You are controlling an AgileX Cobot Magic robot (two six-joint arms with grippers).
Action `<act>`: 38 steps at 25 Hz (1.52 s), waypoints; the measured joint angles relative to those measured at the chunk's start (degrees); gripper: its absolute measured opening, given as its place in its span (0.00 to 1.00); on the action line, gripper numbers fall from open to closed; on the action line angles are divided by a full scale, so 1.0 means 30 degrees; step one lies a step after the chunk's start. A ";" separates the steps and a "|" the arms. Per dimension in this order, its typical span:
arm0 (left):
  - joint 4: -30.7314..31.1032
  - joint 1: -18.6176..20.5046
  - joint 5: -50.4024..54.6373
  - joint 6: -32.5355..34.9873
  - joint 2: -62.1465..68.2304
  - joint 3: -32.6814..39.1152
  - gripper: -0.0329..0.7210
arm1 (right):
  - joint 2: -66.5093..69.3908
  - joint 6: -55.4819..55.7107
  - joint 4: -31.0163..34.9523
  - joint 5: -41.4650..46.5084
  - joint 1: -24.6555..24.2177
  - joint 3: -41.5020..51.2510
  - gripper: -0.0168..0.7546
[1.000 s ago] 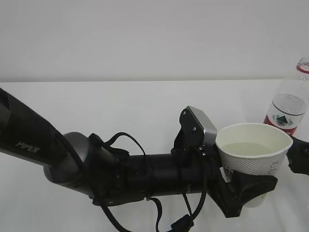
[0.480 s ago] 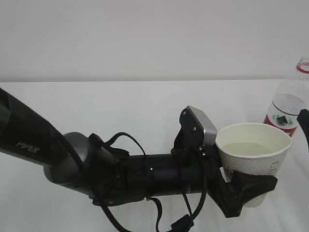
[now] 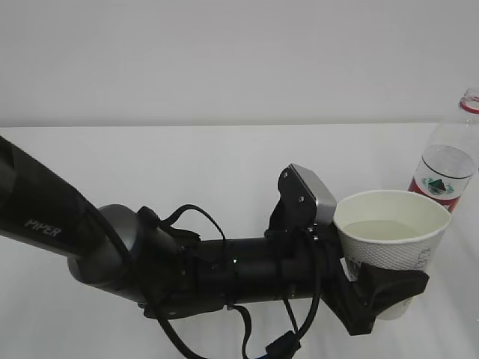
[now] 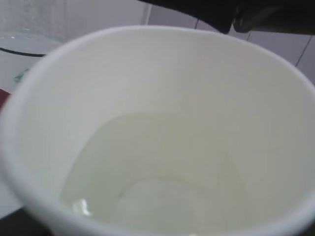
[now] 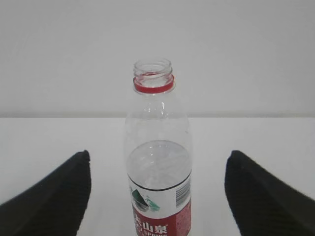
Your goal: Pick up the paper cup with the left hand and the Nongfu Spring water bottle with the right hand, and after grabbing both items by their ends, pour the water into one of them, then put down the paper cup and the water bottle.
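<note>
Since a moment ago the right end effector has drawn back out of the exterior view, where its dark tip earlier showed at the right edge beside the bottle; the rest has kept its place. The white worktop runs back to a pale wall. Across it lies the left hand, a black arm marked "PIPER", its left end effector clamped around the lower part of the paper cup, holding it upright above the worktop. The Nongfu Spring water bottle stands uncapped and upright on the worktop, just behind and to the right of the cup, between the right end effector's widely spread fingers, which do not touch it. The water lies pale in the cup's bottom.
</note>
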 joint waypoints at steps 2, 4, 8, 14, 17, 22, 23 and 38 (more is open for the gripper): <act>-0.0247 0.0000 0.0075 0.0000 0.0000 0.0000 0.75 | -0.0160 0.0000 0.0000 0.0342 0.0000 -0.0179 0.85; -0.0605 0.0000 0.0075 0.0078 0.0000 0.0000 0.75 | -0.0160 0.0000 -0.0044 0.0649 0.0000 -0.0213 0.85; -0.0775 0.0340 0.0075 0.0123 0.0000 0.0000 0.75 | -0.0160 0.0000 -0.0081 0.1697 0.0000 -0.0252 0.85; -0.0845 0.1413 0.0075 0.0165 0.0000 0.0000 0.75 | -0.0160 0.0000 -0.0394 0.1954 0.0000 -0.0252 0.84; -0.0846 0.1944 0.0075 0.0165 0.0000 0.0000 0.73 | -0.0160 0.0000 -0.0833 0.1989 0.0000 -0.0252 0.83; -0.0846 0.2876 0.0075 0.0165 0.0000 0.0000 0.70 | -0.0160 0.0000 -0.1012 0.1994 0.0000 -0.0252 0.82; -0.0846 0.3024 0.0075 0.0165 0.0000 0.0000 0.70 | -0.0160 0.0000 -0.1012 0.1994 0.0000 -0.0252 0.81; -0.0811 0.4735 -0.0407 0.1235 0.0000 0.0000 0.70 | -0.0160 0.0000 -0.1056 0.2502 0.0000 -0.0252 0.80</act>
